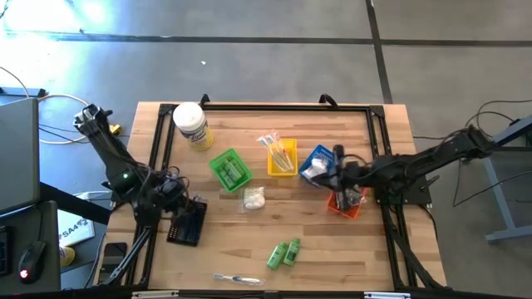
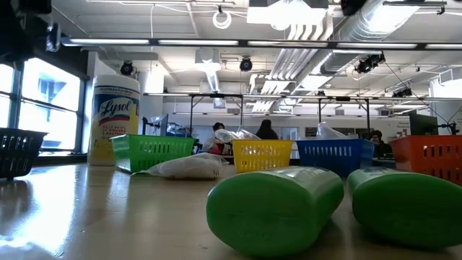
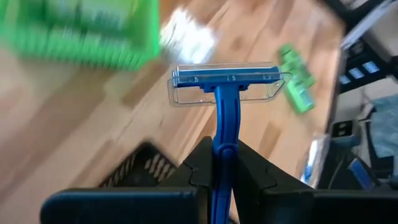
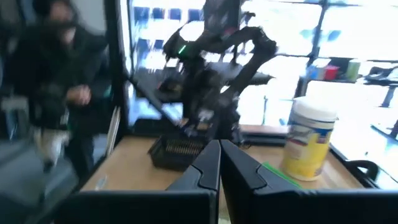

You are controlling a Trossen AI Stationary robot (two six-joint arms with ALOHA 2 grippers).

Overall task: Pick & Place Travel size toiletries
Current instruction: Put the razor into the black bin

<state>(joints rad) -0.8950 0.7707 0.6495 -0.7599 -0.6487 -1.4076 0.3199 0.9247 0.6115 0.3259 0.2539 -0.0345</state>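
Carrying a blue razor toward the black tray; placing comes next.

High view: left gripper (image 1: 170,193) at 8 o'clock beside black tray (image 1: 186,223); right gripper (image 1: 339,173) at 3 o'clock between the blue tray (image 1: 316,154) and the orange tray (image 1: 356,208); green tubes (image 1: 283,252) at 6 on the surface (image 1: 332,249). Low view: left gripper at the top-left corner, right arm out of sight. Left wrist view: jaws clamped on razor (image 3: 225,87), needs lowering over tray. Right wrist view: jaws pressed together, nothing held; background blurred.
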